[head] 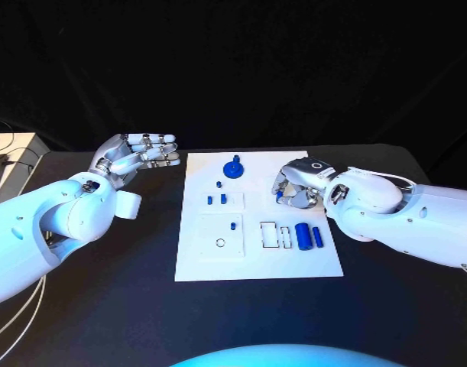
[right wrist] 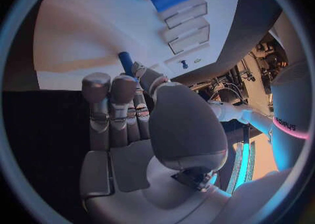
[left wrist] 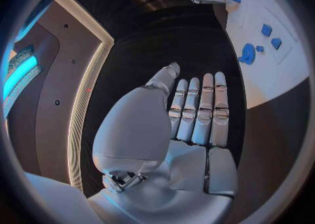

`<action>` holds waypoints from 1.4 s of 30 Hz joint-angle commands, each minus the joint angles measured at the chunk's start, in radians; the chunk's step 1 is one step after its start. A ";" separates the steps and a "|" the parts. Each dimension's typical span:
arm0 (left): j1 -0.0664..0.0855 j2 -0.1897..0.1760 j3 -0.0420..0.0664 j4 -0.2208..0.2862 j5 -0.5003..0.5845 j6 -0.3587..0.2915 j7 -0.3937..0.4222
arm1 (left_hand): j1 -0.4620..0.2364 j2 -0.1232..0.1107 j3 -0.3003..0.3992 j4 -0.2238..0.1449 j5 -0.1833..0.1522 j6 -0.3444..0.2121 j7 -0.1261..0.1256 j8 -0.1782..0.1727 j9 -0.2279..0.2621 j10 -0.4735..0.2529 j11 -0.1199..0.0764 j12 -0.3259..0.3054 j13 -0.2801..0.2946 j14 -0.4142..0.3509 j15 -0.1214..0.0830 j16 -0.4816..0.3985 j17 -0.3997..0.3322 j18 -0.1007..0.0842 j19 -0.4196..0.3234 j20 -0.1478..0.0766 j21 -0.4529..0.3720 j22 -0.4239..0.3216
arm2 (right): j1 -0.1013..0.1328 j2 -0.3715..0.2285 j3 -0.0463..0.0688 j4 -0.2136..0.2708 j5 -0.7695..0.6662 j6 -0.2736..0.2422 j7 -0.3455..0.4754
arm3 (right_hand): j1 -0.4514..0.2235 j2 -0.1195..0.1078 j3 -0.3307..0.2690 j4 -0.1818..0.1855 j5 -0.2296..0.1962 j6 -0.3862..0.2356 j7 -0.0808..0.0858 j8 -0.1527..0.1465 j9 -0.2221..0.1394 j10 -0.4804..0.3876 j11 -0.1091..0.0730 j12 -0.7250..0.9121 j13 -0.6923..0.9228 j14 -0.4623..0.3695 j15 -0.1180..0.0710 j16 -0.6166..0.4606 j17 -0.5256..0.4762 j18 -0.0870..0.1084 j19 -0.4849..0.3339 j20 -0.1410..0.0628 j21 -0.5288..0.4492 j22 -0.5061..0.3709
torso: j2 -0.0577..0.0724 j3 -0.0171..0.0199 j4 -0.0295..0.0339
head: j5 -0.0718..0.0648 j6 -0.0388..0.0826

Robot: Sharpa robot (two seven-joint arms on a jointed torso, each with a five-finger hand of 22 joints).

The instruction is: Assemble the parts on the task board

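The black table [head: 101, 306] is seen under everything, and the white task board [head: 257, 264] lies at its middle. All places below are given from the task board.

The left hand [head: 140, 155] is held off the board's left edge, near its far corner, above bare table. Its fingers [left wrist: 200, 109] are laid straight and pressed together side by side, with nothing in them.

The right hand [head: 299, 186] is held over the board's right edge, in its far half. A small blue peg [right wrist: 125, 62] is seen at its fingertips in the right wrist view, pinched between the thumb and the neighbouring finger; the other fingers are curled close together.

On the board, a round blue knob [head: 233, 167] stands near the far edge. Two blue cylinders [head: 303, 237] lie side by side near the right edge, toward the near end. Two small blue blocks [head: 217, 199] sit left of the board's middle.
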 commanded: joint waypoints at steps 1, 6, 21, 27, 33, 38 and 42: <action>-0.001 0.002 0.001 0.001 0.001 0.012 0.009 | 0.000 0.005 -0.003 0.003 0.004 0.001 0.003 0.001 0.000 -0.001 -0.002 0.001 -0.001 -0.007 -0.002 -0.003 0.001 0.003 0.001 0.004 0.002 -0.001 | 0.007 -0.010 0.005 0.032 -0.011 -0.056 0.002 | 0.031 0.034 0.009 0.001 -0.004 0.008 0.003 0.002 0.002 0.062 -0.030 0.006 0.003 0.003 -0.006 0.002 0.002 0.005 0.047 -0.008 0.003 0.078 | 0.000 -0.0003 -0.0002 | 0.002 -0.001; -0.002 0.004 0.001 -0.001 0.001 0.013 0.009 | 0.000 0.005 -0.003 0.003 0.004 0.001 0.003 0.001 0.000 -0.001 -0.002 0.001 -0.001 -0.007 -0.002 -0.003 0.001 0.003 0.001 0.004 0.002 -0.001 | 0.023 -0.029 0.013 0.081 -0.009 -0.075 0.001 | 0.031 0.032 0.011 0.002 -0.001 0.008 0.003 0.002 0.003 0.062 -0.030 0.006 0.003 0.002 -0.006 0.001 0.003 0.005 0.047 -0.008 0.004 0.078 | 0.000 -0.0006 -0.0006 | 0.004 -0.002; -0.003 0.005 0.001 -0.001 0.002 0.013 0.010 | 0.000 0.005 -0.003 0.003 0.004 0.001 0.003 0.001 0.000 -0.001 -0.002 0.001 -0.001 -0.007 -0.002 -0.003 0.001 0.003 0.001 0.004 0.002 -0.001 | 0.008 0.014 0.011 0.167 0.006 -0.099 0.030 | 0.034 0.029 0.015 0.004 0.001 0.006 0.005 0.001 0.005 0.059 -0.029 0.006 0.003 0.002 -0.006 -0.001 0.004 0.006 0.045 -0.008 0.001 0.077 | -0.002 -0.0014 -0.0011 | 0.017 -0.007; -0.003 0.008 0.001 -0.002 0.003 0.014 0.012 | -0.001 0.004 0.005 0.006 0.004 0.003 -0.002 0.001 0.000 0.011 -0.006 0.001 -0.001 -0.006 -0.003 -0.003 0.001 0.003 -0.001 0.004 0.001 -0.001 | -0.026 0.071 0.005 0.161 -0.010 -0.107 0.041 | 0.035 0.029 0.015 0.003 0.003 0.006 0.005 0.001 0.005 0.058 -0.029 0.006 0.003 0.003 -0.005 -0.002 0.003 0.006 0.044 -0.008 -0.001 0.077 | -0.002 -0.0007 -0.0014 | 0.022 -0.005; -0.003 0.010 0.001 -0.003 0.004 0.016 0.012 | -0.002 0.000 0.016 0.011 0.004 0.004 -0.004 0.001 0.000 0.022 -0.009 0.001 -0.001 -0.009 -0.003 -0.003 0.000 -0.001 -0.006 0.004 -0.001 -0.002 | -0.054 0.122 0.000 0.141 -0.027 -0.108 0.040 | 0.036 0.029 0.016 0.002 0.005 0.005 0.005 0.001 0.005 0.057 -0.028 0.006 0.003 0.003 -0.005 -0.003 0.003 0.007 0.044 -0.008 -0.002 0.076 | 0.000 -0.0006 -0.0010 | 0.027 -0.003; -0.003 0.012 0.001 -0.003 0.004 0.017 0.012 | -0.002 0.000 0.017 0.011 0.004 0.004 -0.004 0.001 0.000 0.022 -0.009 0.001 -0.001 -0.009 -0.003 -0.003 0.000 -0.001 -0.006 0.004 -0.001 -0.002 | -0.072 0.156 -0.004 0.124 -0.032 -0.098 0.040 | 0.035 0.029 0.016 0.001 0.006 0.005 0.005 0.001 0.005 0.057 -0.028 0.006 0.003 0.003 -0.005 -0.004 0.003 0.008 0.044 -0.008 -0.005 0.076 | 0.000 -0.0014 0.0003 | 0.027 -0.006; -0.003 0.012 0.001 -0.003 0.004 0.019 0.011 | -0.002 -0.002 0.022 0.013 0.004 0.004 -0.003 0.001 0.000 0.023 -0.010 0.001 -0.001 -0.008 -0.003 -0.003 0.000 -0.002 -0.007 0.003 -0.001 -0.002 | -0.081 0.174 -0.006 0.111 -0.033 -0.082 0.036 | 0.035 0.029 0.016 -0.001 0.008 0.004 0.006 0.001 0.005 0.057 -0.028 0.006 0.003 0.004 -0.005 -0.004 0.003 0.008 0.044 -0.007 -0.006 0.075 | 0.001 -0.0014 0.0014 | 0.029 -0.003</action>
